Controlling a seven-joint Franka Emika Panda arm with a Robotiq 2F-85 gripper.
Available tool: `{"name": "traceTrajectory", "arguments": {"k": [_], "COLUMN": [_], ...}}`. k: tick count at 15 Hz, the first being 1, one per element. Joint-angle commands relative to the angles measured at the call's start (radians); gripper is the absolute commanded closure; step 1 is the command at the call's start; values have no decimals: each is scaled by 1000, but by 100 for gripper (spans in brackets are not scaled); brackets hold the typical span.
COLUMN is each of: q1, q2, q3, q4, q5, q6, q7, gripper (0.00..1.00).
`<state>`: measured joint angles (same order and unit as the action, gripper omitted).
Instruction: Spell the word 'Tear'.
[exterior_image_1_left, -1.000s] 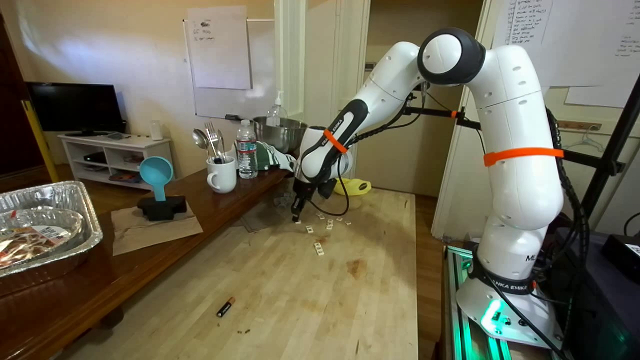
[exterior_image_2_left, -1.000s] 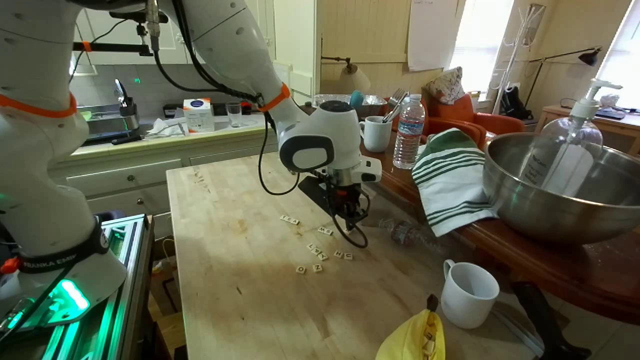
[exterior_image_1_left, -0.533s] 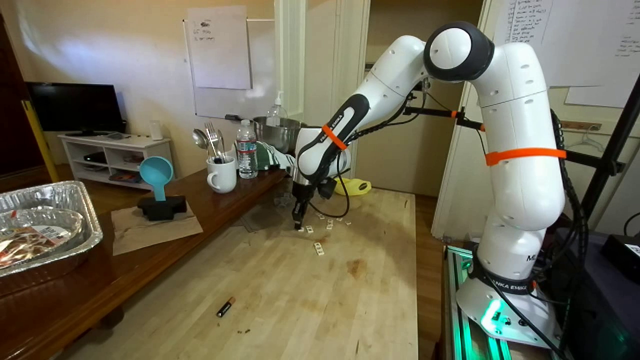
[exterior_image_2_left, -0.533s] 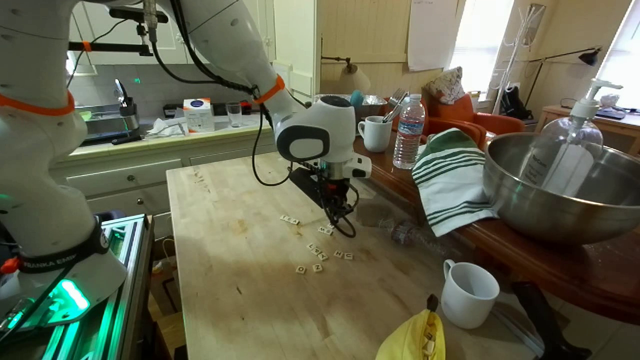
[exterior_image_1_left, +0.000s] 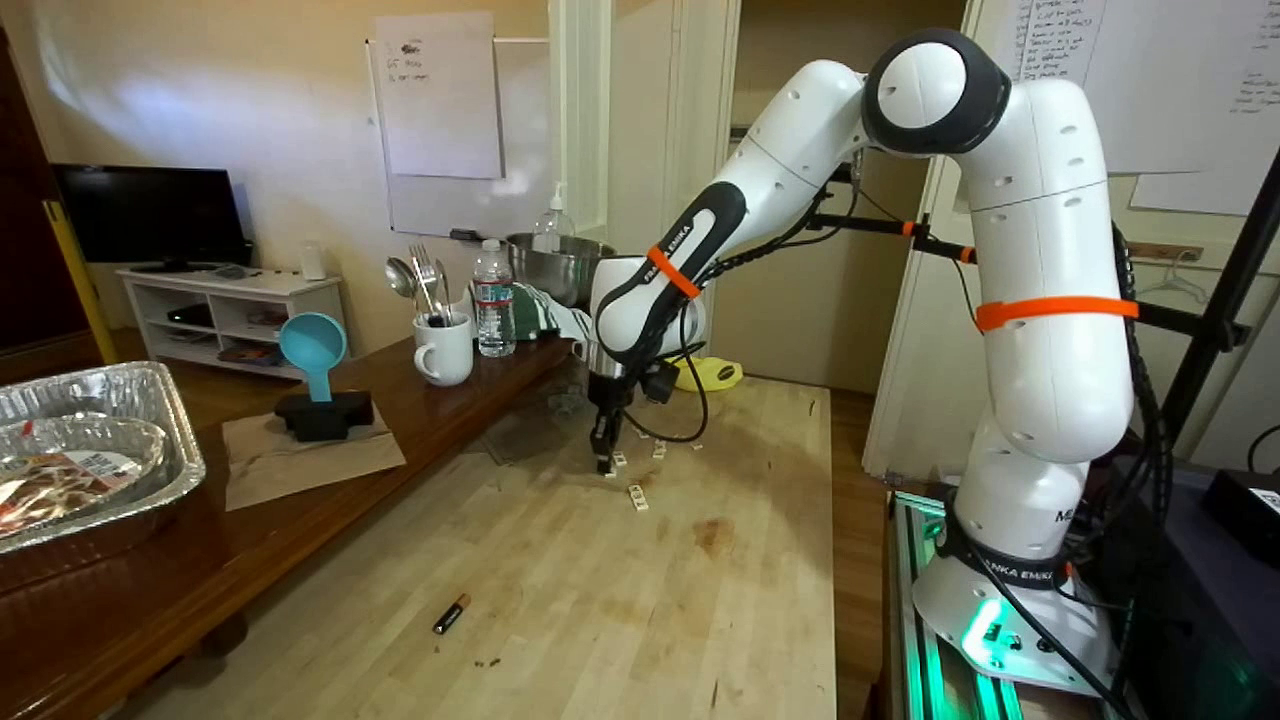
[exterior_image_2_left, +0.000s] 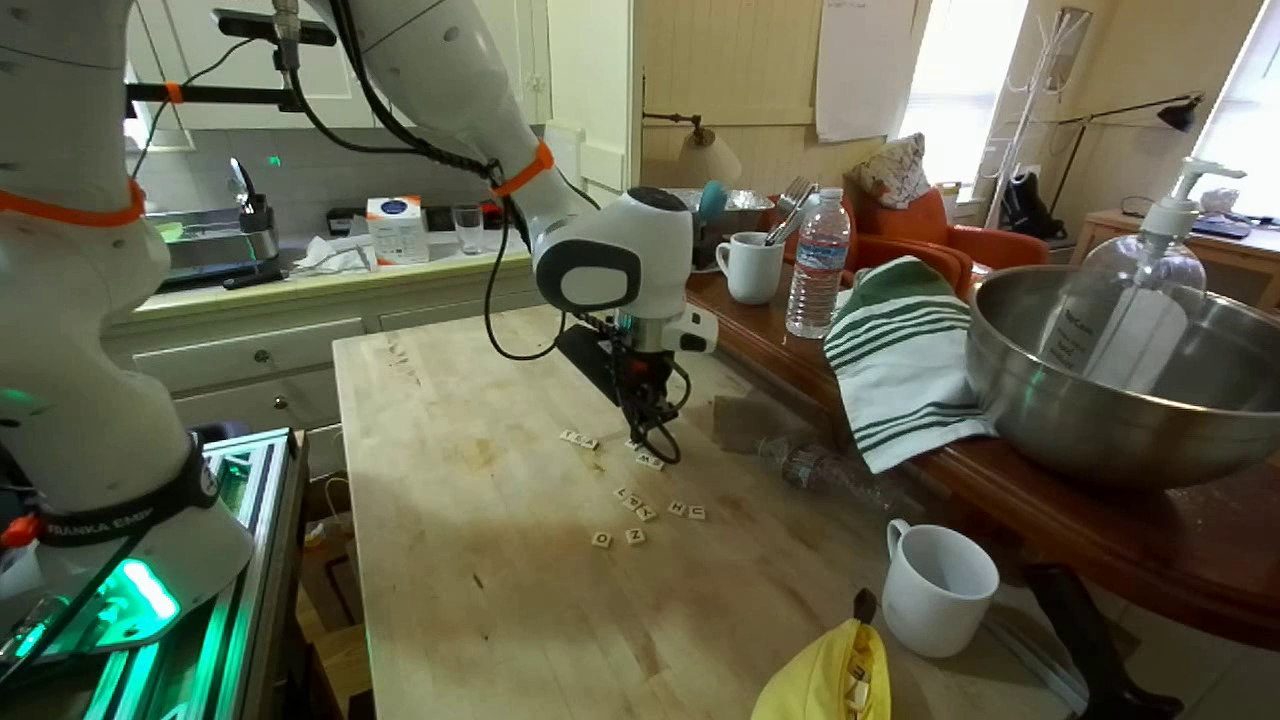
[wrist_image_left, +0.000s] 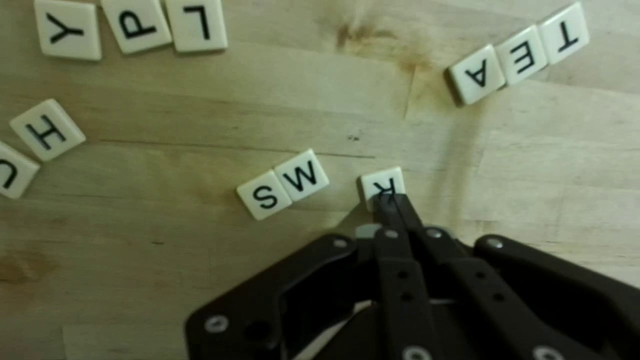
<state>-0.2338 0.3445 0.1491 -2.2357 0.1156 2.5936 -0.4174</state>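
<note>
- The gripper (wrist_image_left: 392, 196) has its fingers drawn together, nothing showing between them. In the wrist view its tips overlap the R tile (wrist_image_left: 386, 181); whether they press on it, I cannot tell.
- Up and right of the gripper there, the T tile (wrist_image_left: 566, 35), E tile (wrist_image_left: 521, 56) and A tile (wrist_image_left: 477, 76) touch in a slanting row, well apart from R.
- Left of the gripper, the S tile (wrist_image_left: 264, 195) touches the W tile (wrist_image_left: 301, 175); farther left come the H tile (wrist_image_left: 47, 130) and a cut-off tile (wrist_image_left: 14, 171). Upper left: the Y tile (wrist_image_left: 67, 30), P tile (wrist_image_left: 136, 25) and L tile (wrist_image_left: 197, 25).
- The base collar (exterior_image_1_left: 1030, 570), right of the gripper in an exterior view, reads "NKA EMIKA", its start hidden.
- The bottle (exterior_image_2_left: 820, 260), up and right of the gripper in an exterior view, has a label too small to read.
- Under the gripper is a pale, brown-stained wood table (exterior_image_2_left: 520, 620); left of it in an exterior view runs a dark counter (exterior_image_1_left: 430, 412).
- The yellow pouch (exterior_image_2_left: 825, 680), below right of the gripper, is cut off; pale bits in its opening are unclear.
</note>
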Motion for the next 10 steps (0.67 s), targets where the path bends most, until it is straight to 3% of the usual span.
{"name": "traceTrajectory", "arguments": {"k": [1,10], "q1": [18,29], "q2": [-16,-60], "q3": [-7,-11], "q4": [-67,-132], "q5": [42,68], "q6": [-17,-3], "q7": [-37,-82], "gripper": [100,100]}}
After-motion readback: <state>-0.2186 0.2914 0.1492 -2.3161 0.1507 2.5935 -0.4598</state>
